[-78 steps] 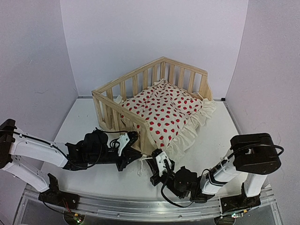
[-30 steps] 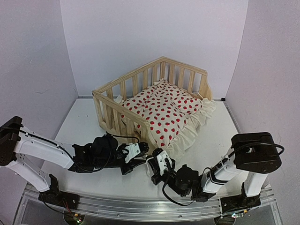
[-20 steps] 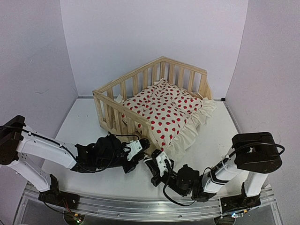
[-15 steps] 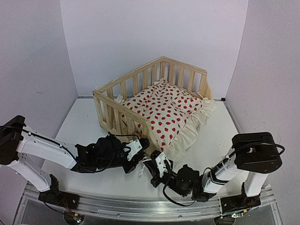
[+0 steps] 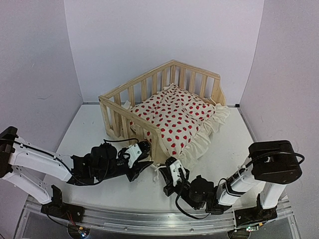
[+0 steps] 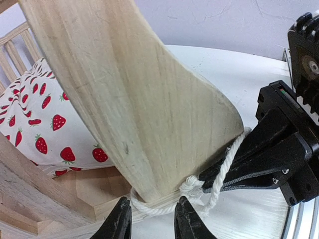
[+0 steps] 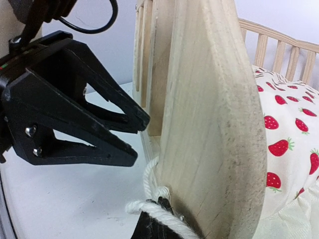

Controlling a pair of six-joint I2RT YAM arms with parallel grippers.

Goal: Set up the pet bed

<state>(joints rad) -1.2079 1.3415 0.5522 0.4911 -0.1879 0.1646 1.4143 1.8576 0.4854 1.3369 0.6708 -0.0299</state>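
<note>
The step in hand looks like tying the cushion's string to the bed's near corner post. In the top view the bed [image 5: 197, 70] stands on the desk [image 5: 89, 129] at the centre of the frame. The cushion [image 5: 172, 117] lies inside it, and its ruffle spills over the open side toward the lower right. Both claws meet at the post nearest the bottom of that frame.

In the left wrist view the post [image 6: 149, 99] fills the middle. The string [image 6: 149, 208] is looped round its foot, with a knot-like lump at lower centre. The right claw [image 6: 212, 175] comes in from the right edge, pressed together and pinching the string just past the lump. The left claw [image 6: 152, 225], at the bottom edge, is spread a little. Its tips sit either side of the loop and grip nothing that shows.

The knot seems begun, but I cannot tell whether it is snug. The next move probably calls for the left claw to close on the loose strand by the post. The right would hold tension while the two draw apart gently. Too hard a pull could drag the light bed or slip the loop off the foot.
</note>
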